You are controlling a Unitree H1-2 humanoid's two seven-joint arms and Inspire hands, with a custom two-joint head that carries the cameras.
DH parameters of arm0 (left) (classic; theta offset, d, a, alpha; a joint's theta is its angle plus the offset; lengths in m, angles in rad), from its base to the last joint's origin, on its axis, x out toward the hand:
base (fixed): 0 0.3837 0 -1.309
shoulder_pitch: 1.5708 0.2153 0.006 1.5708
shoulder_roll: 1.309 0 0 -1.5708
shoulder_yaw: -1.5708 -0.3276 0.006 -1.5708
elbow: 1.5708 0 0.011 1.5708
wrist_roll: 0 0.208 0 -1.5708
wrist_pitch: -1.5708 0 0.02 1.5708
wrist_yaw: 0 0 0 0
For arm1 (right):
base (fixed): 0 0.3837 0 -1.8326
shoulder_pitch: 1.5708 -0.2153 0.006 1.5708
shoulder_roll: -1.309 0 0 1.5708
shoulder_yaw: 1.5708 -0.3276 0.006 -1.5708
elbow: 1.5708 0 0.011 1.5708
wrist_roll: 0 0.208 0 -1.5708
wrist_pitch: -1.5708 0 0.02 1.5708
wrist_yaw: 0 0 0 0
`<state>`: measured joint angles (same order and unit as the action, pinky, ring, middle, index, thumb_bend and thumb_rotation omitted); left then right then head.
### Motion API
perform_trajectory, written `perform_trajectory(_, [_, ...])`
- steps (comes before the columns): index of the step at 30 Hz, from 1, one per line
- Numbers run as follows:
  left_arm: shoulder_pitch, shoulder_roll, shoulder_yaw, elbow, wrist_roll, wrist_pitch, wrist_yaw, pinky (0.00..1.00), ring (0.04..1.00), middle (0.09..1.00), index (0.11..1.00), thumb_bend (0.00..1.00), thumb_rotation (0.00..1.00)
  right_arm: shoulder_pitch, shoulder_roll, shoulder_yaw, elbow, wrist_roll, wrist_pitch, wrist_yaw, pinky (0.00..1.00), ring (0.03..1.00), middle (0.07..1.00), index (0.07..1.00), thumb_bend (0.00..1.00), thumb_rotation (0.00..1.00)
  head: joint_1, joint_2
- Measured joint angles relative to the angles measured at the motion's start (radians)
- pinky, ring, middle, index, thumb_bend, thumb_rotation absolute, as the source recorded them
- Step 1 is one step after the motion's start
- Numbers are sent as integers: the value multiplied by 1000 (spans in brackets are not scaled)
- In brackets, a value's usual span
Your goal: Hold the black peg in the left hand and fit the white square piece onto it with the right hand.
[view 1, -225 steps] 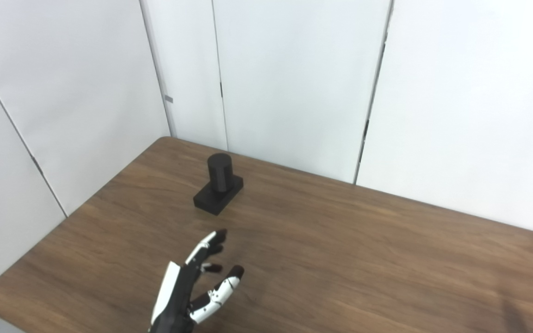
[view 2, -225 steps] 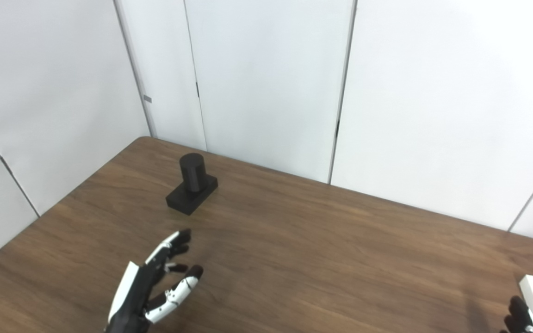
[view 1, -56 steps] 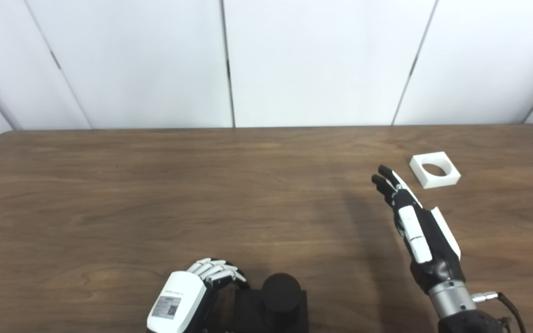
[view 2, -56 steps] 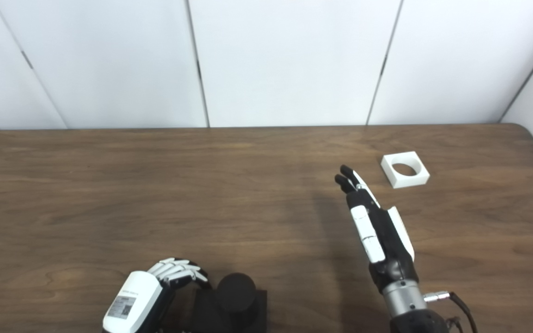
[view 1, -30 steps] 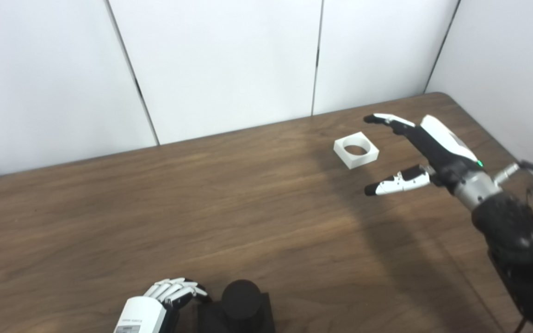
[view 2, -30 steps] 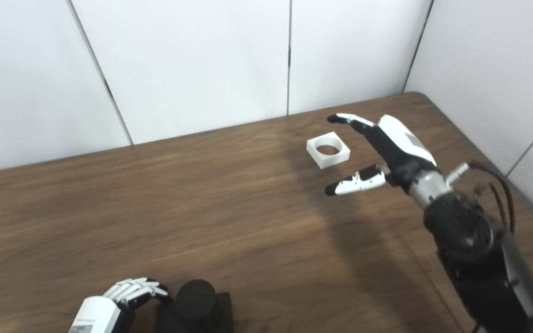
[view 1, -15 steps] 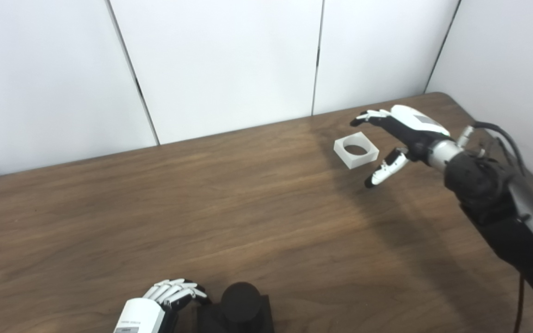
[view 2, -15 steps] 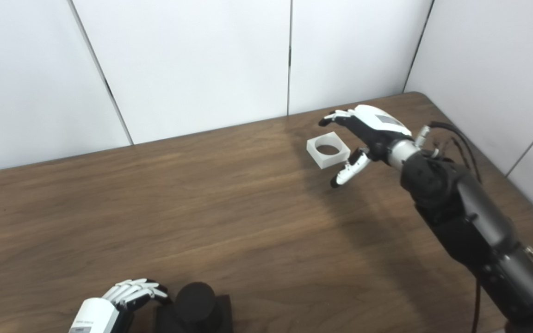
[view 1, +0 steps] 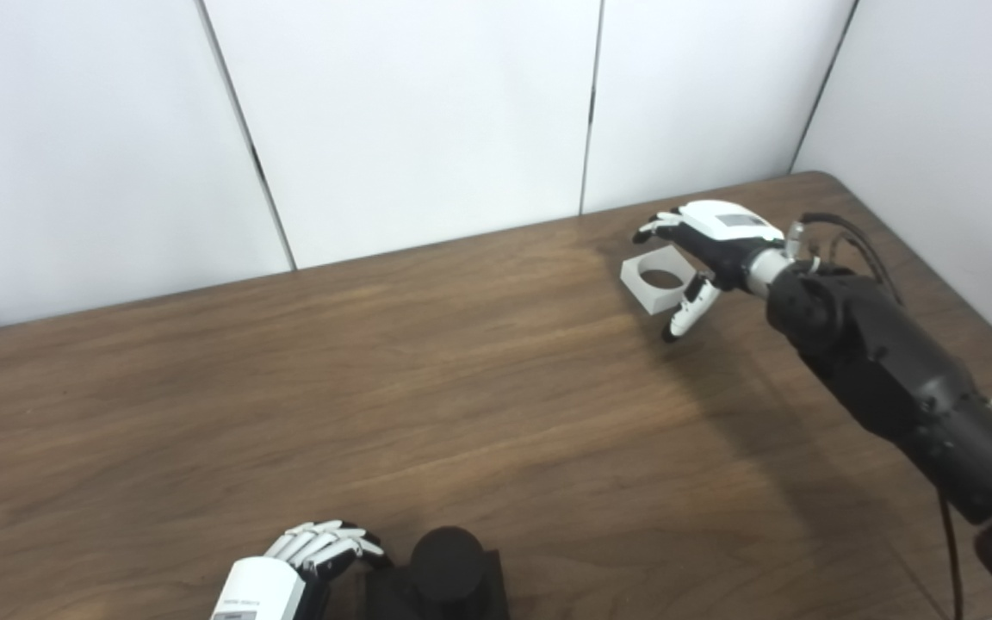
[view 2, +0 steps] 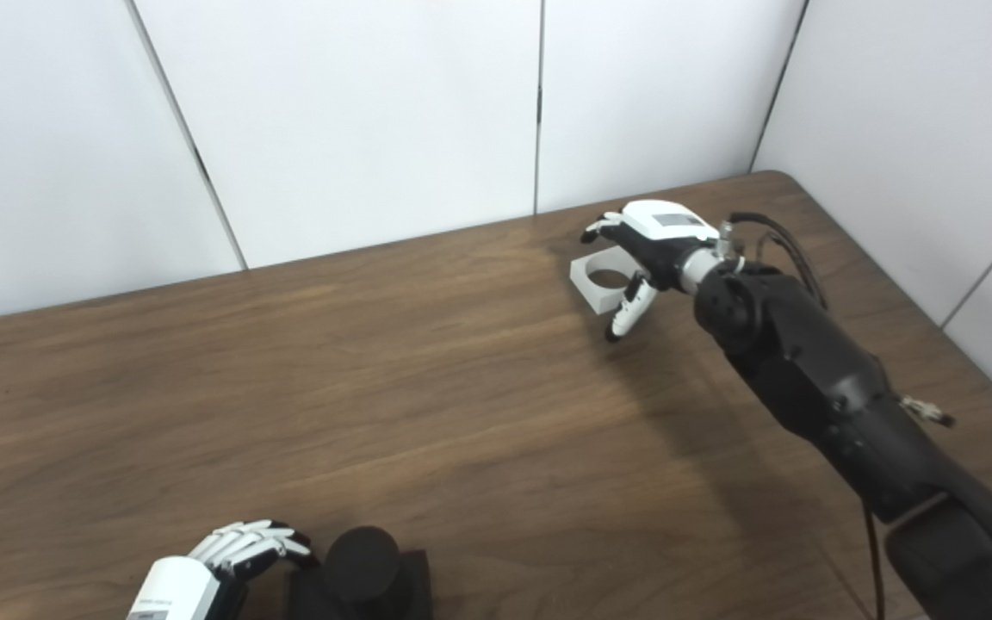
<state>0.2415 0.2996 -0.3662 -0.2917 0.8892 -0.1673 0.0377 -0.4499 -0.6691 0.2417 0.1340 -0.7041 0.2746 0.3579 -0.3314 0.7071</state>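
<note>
The black peg [view 1: 449, 558], a short cylinder on a square base, sits at the bottom edge of the wooden table [view 1: 375, 387]. My left hand [view 1: 302, 568] is beside it on the left, its fingers curled over the base's left side. At the far right of the table lies the white square piece [view 1: 653, 282], flat, with a round hole. My right hand [view 1: 711, 245] hovers over its right side, open, with the fingers [view 2: 601, 227] arched past the far edge. The thumb [view 1: 684, 312] hangs at the near edge. The piece still rests on the table.
White wall panels [view 1: 418, 120] stand close behind the table and along its right side. The table's far right corner [view 1: 815, 176] lies just beyond my right hand. My dark right forearm [view 1: 883, 370] stretches across the table's right part.
My right hand has moved left over the white square piece, with the fingers now arching over it and the thumb lowered at its near edge. The left hand and the peg have not moved.
</note>
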Motion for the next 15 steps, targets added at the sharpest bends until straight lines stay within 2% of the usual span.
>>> perform_trajectory(7, [11, -4, 3, -11, 5, 1, -2, 779, 764, 705, 487, 517, 46, -65, 1, 43, 123, -34, -52, -12, 991, 998, 950, 851, 861, 142, 6, 6])
perform_trajectory(15, [20, -10, 3, -24, 9, 2, -16, 774, 762, 708, 487, 517, 45, -102, 0, 58, 187, -40, -85, -14, 976, 997, 940, 834, 868, 148, 15, 11])
